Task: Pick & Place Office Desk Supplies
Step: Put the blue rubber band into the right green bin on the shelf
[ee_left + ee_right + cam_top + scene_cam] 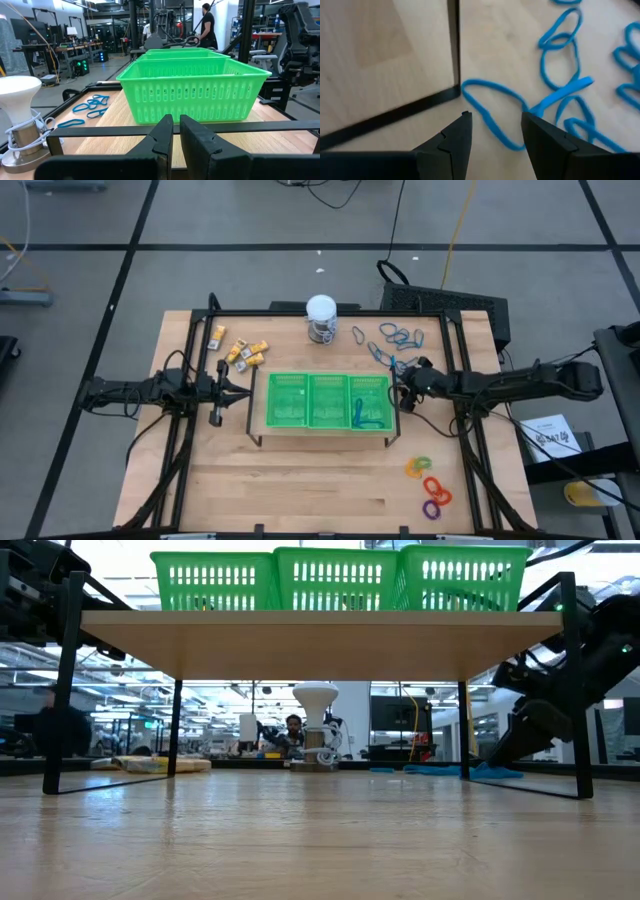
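Blue loops (pixel 398 335) lie at the table's far right, and some more blue loops (pixel 365 417) lie in the right compartment of the green tray (pixel 310 385). Small yellow-and-white blocks (pixel 240 352) lie at the far left. Orange, purple and green rings (pixel 430 485) lie at the near right. My right gripper (pixel 492 135) is open and tipped downward just right of the tray. Its fingers stand either side of a stretch of a blue loop (pixel 492 107) that lies flat on the wood. My left gripper (pixel 176 135) waits shut and level, left of the tray.
The tray stands on a raised wooden shelf with thin black legs (pixel 454 45); one leg and its foot bar are close beside my right gripper. A small white-shaded lamp stands at the far middle. Bare wood lies along the near edge.
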